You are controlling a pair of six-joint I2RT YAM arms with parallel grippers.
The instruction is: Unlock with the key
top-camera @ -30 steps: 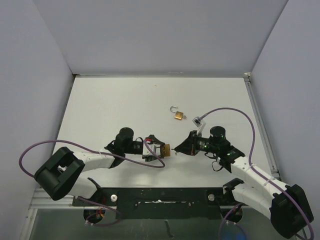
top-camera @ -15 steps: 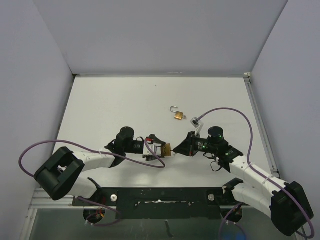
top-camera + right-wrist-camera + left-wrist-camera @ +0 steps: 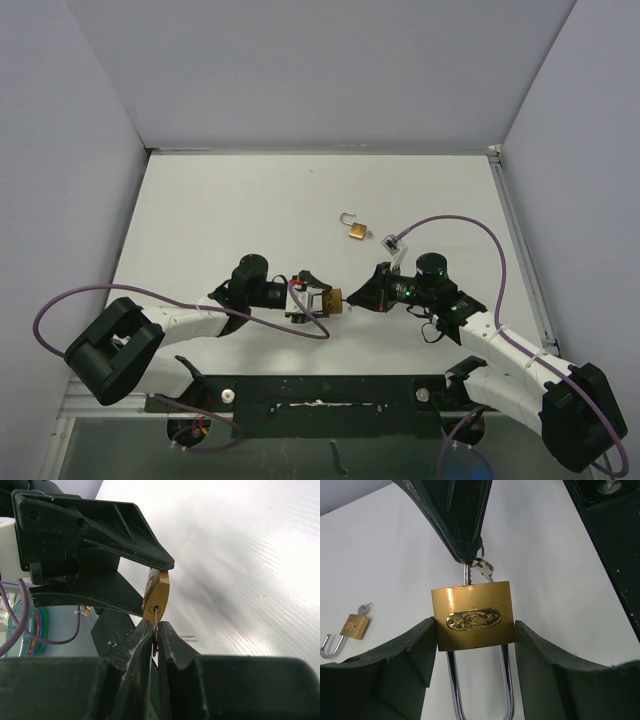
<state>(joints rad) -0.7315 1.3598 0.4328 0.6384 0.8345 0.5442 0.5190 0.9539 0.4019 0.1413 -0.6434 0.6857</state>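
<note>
Clamping padlock (image 3: pixel 472 616) body between left fingers (image 3: pixel 395 665); pinching key (image 3: pixel 156 613) tight in right fingers (image 3: pixel 132 645), blade in line with padlock's keyway, tip at its mouth, depth unclear.

White arms (image 3: pixel 195 320), black joints (image 3: pixel 250 272), purple cables (image 3: pixel 452 218)

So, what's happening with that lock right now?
Left gripper clamps the padlock. Right gripper pinches the key, tip in the keyhole. Second padlock lies apart, not in the way.
</note>
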